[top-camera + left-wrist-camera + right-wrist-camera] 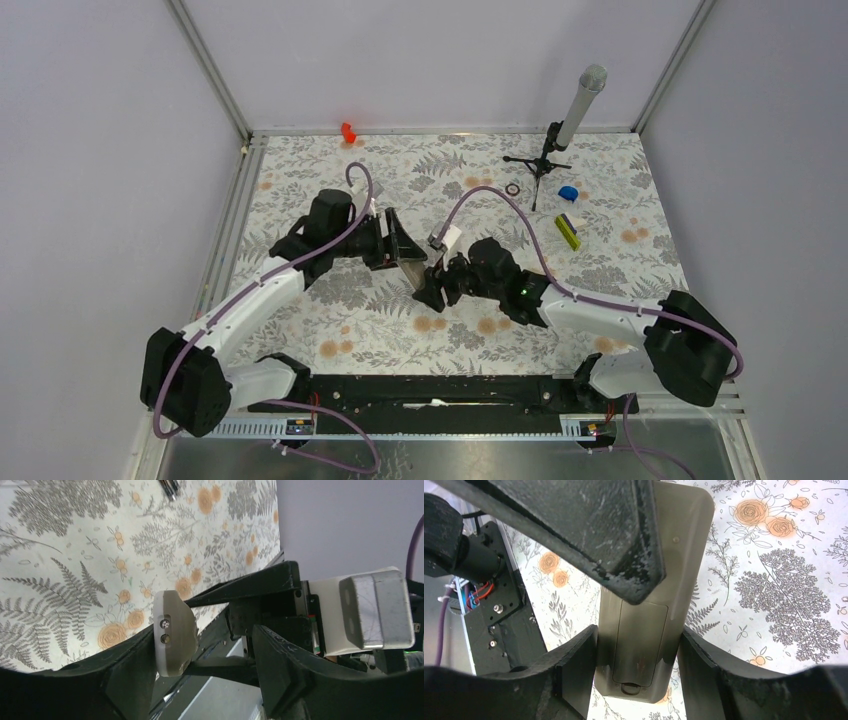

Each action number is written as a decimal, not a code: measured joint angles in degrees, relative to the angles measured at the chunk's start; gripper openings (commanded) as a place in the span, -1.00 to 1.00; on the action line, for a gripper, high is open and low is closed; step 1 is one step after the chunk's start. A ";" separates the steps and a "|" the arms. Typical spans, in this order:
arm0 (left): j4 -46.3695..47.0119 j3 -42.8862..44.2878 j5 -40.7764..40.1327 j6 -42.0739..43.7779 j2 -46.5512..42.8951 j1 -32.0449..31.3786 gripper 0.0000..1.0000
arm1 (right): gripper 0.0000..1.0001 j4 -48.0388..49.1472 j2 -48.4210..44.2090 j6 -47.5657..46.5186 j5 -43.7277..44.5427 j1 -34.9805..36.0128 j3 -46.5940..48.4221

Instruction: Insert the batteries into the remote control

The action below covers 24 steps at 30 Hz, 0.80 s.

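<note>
The white remote control (651,605) hangs above the floral mat between both arms, back face toward the right wrist camera, its battery cover in place. My right gripper (638,647) is shut on its lower end, one finger on each long side. One finger (599,530) of my left gripper (210,647) lies across the remote's upper part. In the left wrist view the remote's rounded end (172,632) rests against one finger, with a wide gap to the other, so this gripper is open. From above, the remote (414,264) is mostly hidden. No batteries are clearly visible. A slim dark pair (169,486) is cut off at the edge.
A microphone on a tripod (578,108) stands at the back right, near a small dark ring (512,188), a blue lump (568,192) and a yellow-green bar (568,232). A red object (348,131) sits at the back edge. Metal frame rails border the mat.
</note>
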 measured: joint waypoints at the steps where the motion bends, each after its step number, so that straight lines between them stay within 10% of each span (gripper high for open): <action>1: -0.44 0.00 0.92 0.17 0.37 0.04 0.23 | 0.03 -0.09 -0.44 -0.70 -0.15 0.00 -0.42; 15: -3.04 0.00 6.38 2.91 3.28 0.57 -0.99 | 0.02 -2.45 -2.38 -5.42 -1.62 -0.13 -1.95; 20: -2.56 -0.04 6.84 3.30 3.32 0.52 -1.00 | 0.96 -2.47 -2.51 -5.70 -1.38 -0.11 -1.97; 24: 2.38 -3.32 5.31 3.02 1.57 0.39 -1.00 | 0.99 -2.08 -3.87 -3.98 0.59 -0.07 -2.40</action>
